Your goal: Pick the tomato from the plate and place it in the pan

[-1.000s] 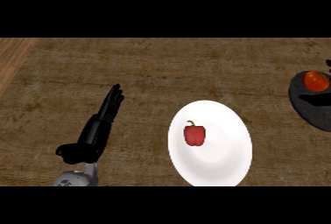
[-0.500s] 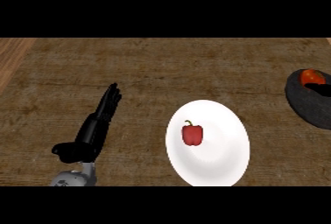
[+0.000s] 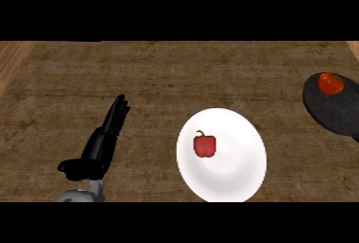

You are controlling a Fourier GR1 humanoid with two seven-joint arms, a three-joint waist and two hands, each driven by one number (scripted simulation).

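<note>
Far right in the pan [image 3: 336, 113], tomato [image 3: 330, 83], well apart from left robot hand [image 3: 102, 142], fingers straight, holding nothing

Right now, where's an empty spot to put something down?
The wide counter strip beyond the left hand and plate is bare, as is the gap between them. The right side is crowded: the pan holds a tomato, and a pepper sits on the plate.

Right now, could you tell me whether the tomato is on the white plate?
No, the tomato sits in the dark pan at the right, while the plate holds only a red pepper.
</note>
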